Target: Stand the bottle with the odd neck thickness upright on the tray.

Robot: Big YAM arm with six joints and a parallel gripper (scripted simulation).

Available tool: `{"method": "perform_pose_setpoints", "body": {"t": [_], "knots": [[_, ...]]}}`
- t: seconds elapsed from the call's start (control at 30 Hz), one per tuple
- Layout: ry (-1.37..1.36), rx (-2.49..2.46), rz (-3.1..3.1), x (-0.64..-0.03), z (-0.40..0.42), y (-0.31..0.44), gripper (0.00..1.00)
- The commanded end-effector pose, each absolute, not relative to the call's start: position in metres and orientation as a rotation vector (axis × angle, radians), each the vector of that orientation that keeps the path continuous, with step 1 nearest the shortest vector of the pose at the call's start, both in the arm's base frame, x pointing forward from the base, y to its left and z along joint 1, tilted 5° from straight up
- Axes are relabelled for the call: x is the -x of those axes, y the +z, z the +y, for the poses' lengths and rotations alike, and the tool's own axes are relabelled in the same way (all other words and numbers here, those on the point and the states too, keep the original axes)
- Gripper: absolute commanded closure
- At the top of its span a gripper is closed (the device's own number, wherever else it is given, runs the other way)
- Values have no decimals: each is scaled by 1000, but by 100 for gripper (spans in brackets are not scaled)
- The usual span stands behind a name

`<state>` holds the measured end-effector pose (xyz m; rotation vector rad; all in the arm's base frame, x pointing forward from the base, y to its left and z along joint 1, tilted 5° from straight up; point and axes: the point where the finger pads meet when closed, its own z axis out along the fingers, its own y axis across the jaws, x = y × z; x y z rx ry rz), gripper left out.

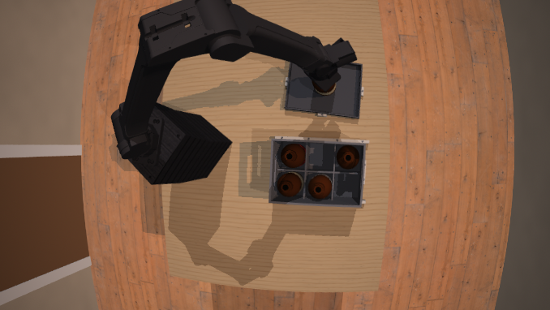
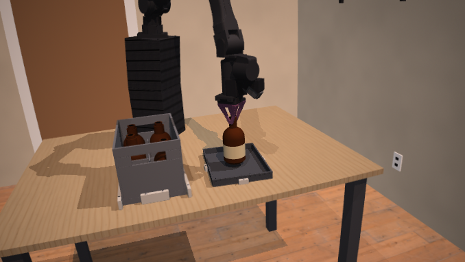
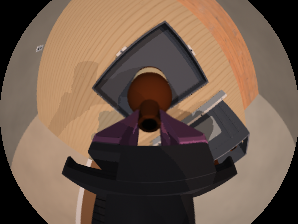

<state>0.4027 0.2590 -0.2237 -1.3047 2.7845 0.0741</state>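
Observation:
A brown bottle (image 1: 329,90) (image 2: 234,137) (image 3: 149,92) with a cream label stands upright over the middle of the dark tray (image 1: 346,99) (image 2: 255,168) (image 3: 175,50). Its base is on or just above the tray floor; the views do not settle which. My gripper (image 2: 232,121) (image 3: 149,123) is shut on its neck from above. The grey crate (image 2: 149,178) (image 1: 316,205) (image 3: 236,122) holds several brown bottles: upper left (image 1: 293,156), upper right (image 1: 348,157), lower left (image 1: 290,185) and lower middle (image 1: 320,187) in the top view. Differences in neck thickness cannot be told.
The crate's upper middle and lower right compartments hold no bottle. The crate stands beside the tray with a narrow gap. The black ribbed pedestal (image 1: 191,150) (image 2: 154,75) of the arm is left of the crate in the top view. Tray walls are low.

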Motion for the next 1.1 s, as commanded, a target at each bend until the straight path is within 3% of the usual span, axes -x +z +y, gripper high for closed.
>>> {"method": "perform_pose_setpoints", "body": {"t": [0.0,1.07], "knots": [[78,1298,2758,-406,271,-223,100],[83,1288,2734,-416,278,-227,100]]}}
